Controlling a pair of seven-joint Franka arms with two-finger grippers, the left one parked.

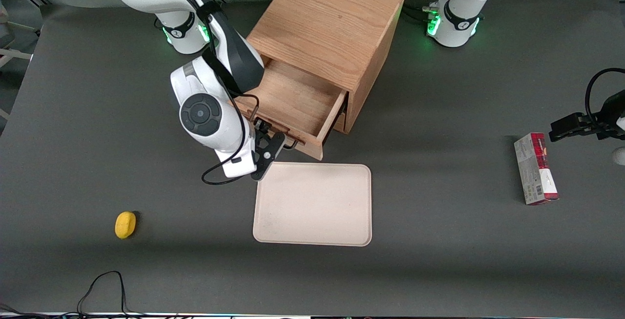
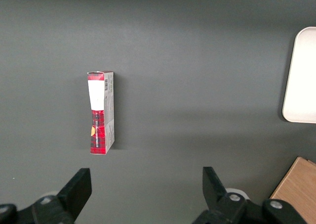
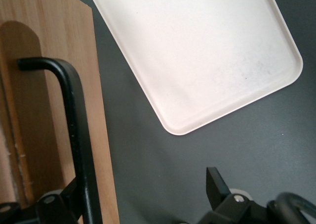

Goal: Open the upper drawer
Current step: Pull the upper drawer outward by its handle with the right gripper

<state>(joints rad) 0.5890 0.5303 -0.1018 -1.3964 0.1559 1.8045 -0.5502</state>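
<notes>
The wooden cabinet [image 1: 327,21] stands at the middle of the table. Its upper drawer [image 1: 293,99] is pulled well out toward the front camera, and its bare wooden tray shows. The drawer's thin black handle [image 1: 292,144] sits on the light-oak drawer front [image 3: 44,110]. My gripper [image 1: 273,139] is at this handle, well above the table. In the right wrist view the handle [image 3: 74,115] runs close along one finger, and the gripper [image 3: 143,197] is open with its fingers wide apart. The lower drawer is hidden under the open one.
A cream tray [image 1: 312,204] lies just in front of the open drawer, also seen in the right wrist view [image 3: 197,51]. A small yellow object [image 1: 125,224] lies toward the working arm's end. A red and white box [image 1: 535,167] lies toward the parked arm's end.
</notes>
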